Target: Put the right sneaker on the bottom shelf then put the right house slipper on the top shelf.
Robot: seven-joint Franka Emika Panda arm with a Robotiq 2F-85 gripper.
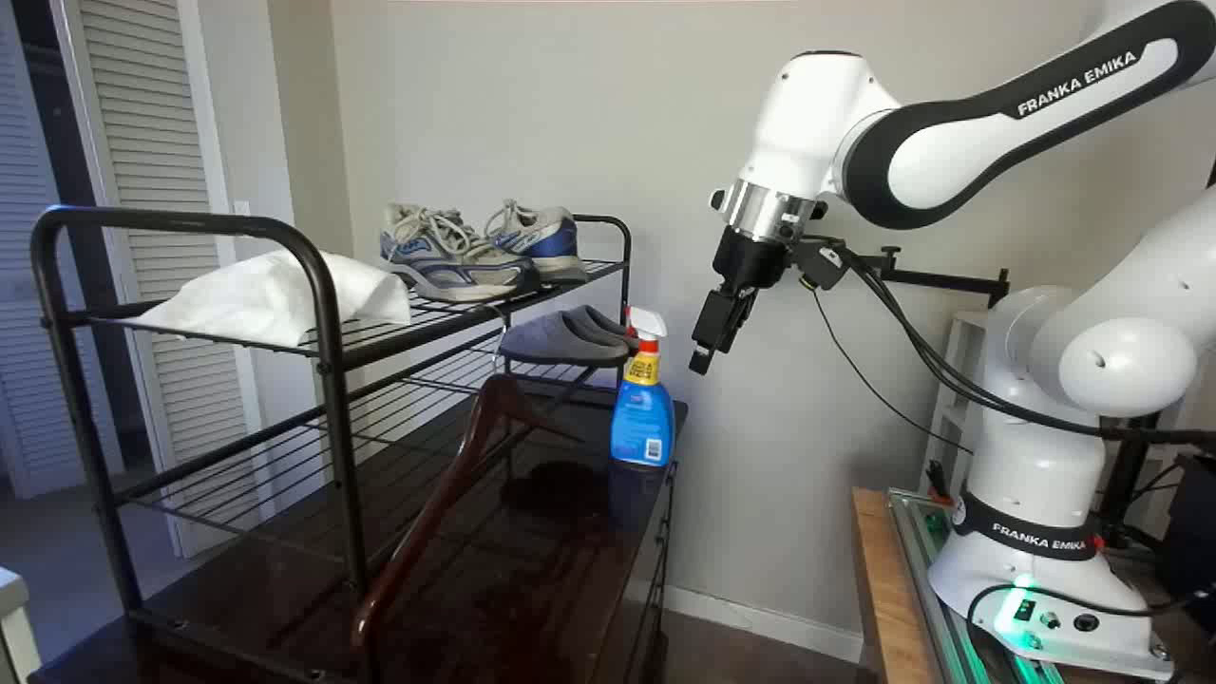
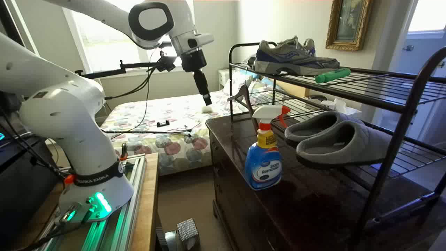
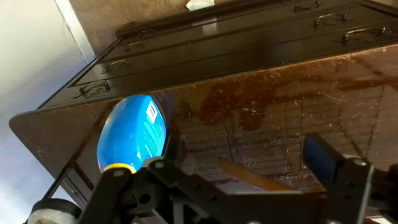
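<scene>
Both sneakers (image 2: pixel 296 57), laced, pale grey with blue trim and thick soles, sit on the top shelf (image 1: pixel 399 343); which of them is the right one is hard to tell. The house slippers (image 2: pixel 348 146), rounded, of soft grey fabric over dark soles, rest side by side on the bottom shelf (image 1: pixel 228 452), open heels toward the arm (image 1: pixel 1035 109). The rack (image 1: pixel 171 221) is dark tubular metal, its tiers wire grids, its end rails bent into smooth loops. It stands on a dresser (image 2: pixel 313 216) of dark, glossy wood. Near the front edge is an upright blue spray bottle (image 2: pixel 264 170) with a yellow neck and a white-and-red trigger head. A curved brown hanger (image 1: pixel 462 467) hangs by its metal hook from the top shelf's edge.

The gripper (image 3: pixel 242 141) is in the air, well apart from the shoes, its jaws spread wide.

A rumpled white sheet (image 1: pixel 252 299) on the top shelf shows in an exterior view only. A green cylinder (image 2: pixel 332 75) by the sneakers and a bed (image 2: pixel 174 150) with a circle-patterned cover likewise show in an exterior view only. The wrist view brings out scratches on the dresser top and curved metal drawer handles (image 3: pixel 363 30).
</scene>
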